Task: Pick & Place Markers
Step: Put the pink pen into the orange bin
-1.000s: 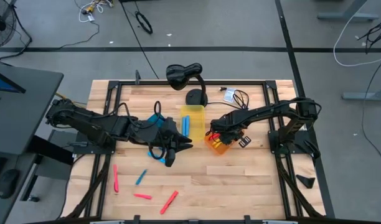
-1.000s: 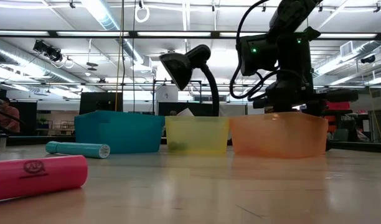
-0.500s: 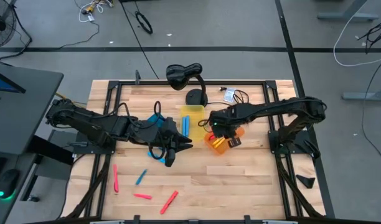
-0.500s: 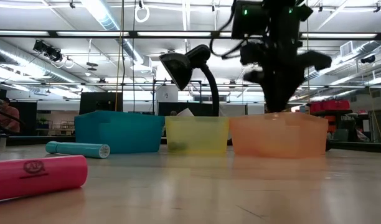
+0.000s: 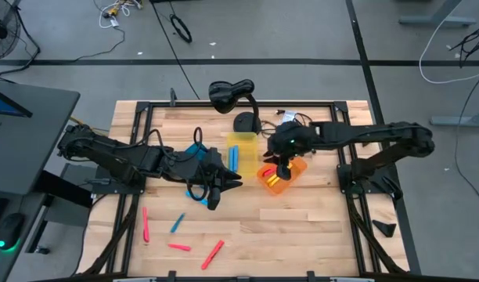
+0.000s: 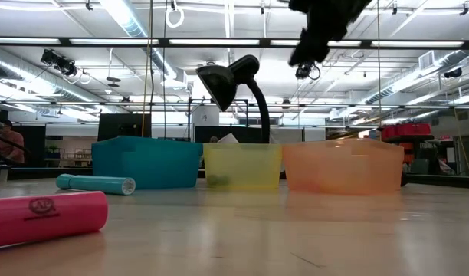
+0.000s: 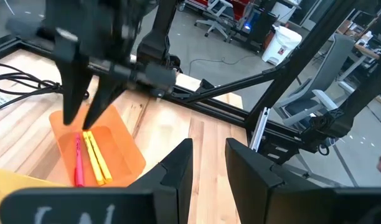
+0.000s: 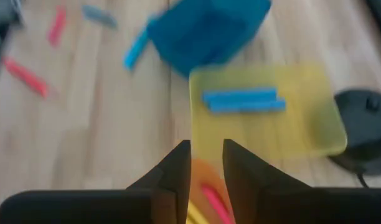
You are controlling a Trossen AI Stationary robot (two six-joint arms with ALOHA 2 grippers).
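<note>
- Now poised above the orange bin (image 5: 275, 178): right gripper (image 5: 283, 166), jaws a narrow gap apart and holding nothing in the right wrist view.
- Seen past those jaws: yellow bin (image 8: 265, 112) with two blue markers (image 8: 240, 99) lying side by side in it; beyond it the blue bin (image 8: 206, 31), with another blue marker (image 8: 136, 50) just beside its corner.
- Lying in the orange bin in the left wrist view: one pink marker (image 7: 78, 163) and yellow markers (image 7: 96, 155), roughly parallel; right gripper's dark fingers (image 7: 72, 93) pointing down just over the bin's far end.
- Parked high over the counter (image 5: 318, 227), in front of the blue bin (image 5: 194, 153) and left of the yellow bin (image 5: 242, 150): left gripper (image 5: 224, 186), jaws slightly apart and empty in its own wrist view.
- Loose on the counter's front left in the high view: a long red-pink marker (image 5: 145, 224), a short blue one (image 5: 178, 223), a red-pink one (image 5: 178, 247) and another red-pink one (image 5: 212, 254), all well apart from the bins.
- Close to the lens in the low view: a pink marker (image 6: 43, 218) on its side, and farther back a teal marker (image 6: 95, 184), before the row of blue, yellow and orange bins.
- Standing behind the yellow bin: black desk lamp (image 5: 233, 98), its head bent over toward the bins.
- At the low view's far left edge, in the room behind: a person (image 6: 4, 144), partly cut off.
</note>
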